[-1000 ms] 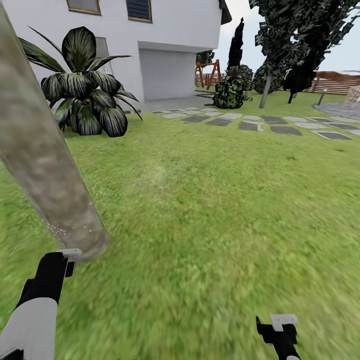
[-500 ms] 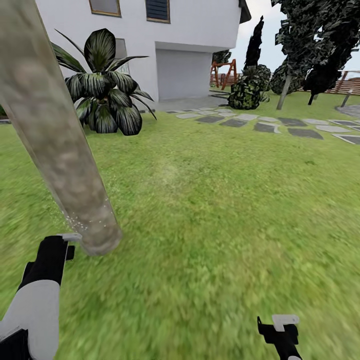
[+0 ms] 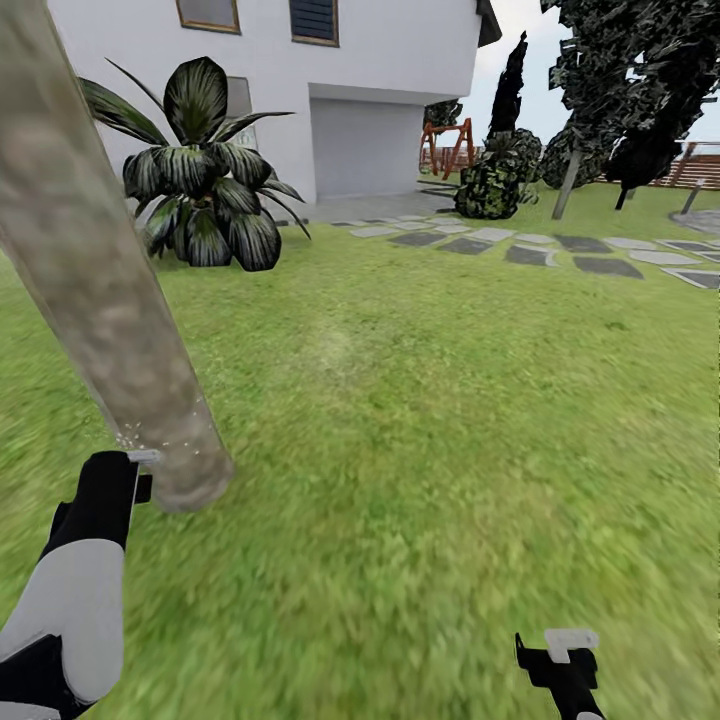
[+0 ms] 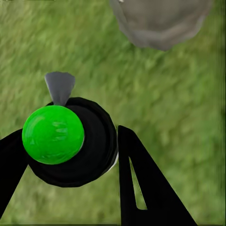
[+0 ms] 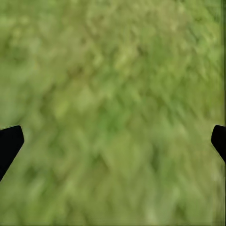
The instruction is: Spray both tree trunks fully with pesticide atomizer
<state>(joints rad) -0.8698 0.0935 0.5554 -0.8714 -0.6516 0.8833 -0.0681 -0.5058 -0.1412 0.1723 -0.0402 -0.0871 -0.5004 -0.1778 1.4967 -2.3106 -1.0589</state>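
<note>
The black pesticide atomizer with a round green cap (image 4: 53,134) sits clamped in the left gripper (image 4: 70,155), its grey nozzle facing the thick, pale mottled tree trunk (image 3: 100,300). White pesticide specks (image 3: 160,440) dot the trunk's base above the green grass floor (image 3: 430,430). The right gripper (image 5: 113,141) hangs spread wide and empty over grass.

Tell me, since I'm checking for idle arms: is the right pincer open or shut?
Open. In the right wrist view its two black fingertips sit at opposite edges, with nothing but grass between them.

No legible text, labels, brands, numbers or signs found on any surface in the three views.
</note>
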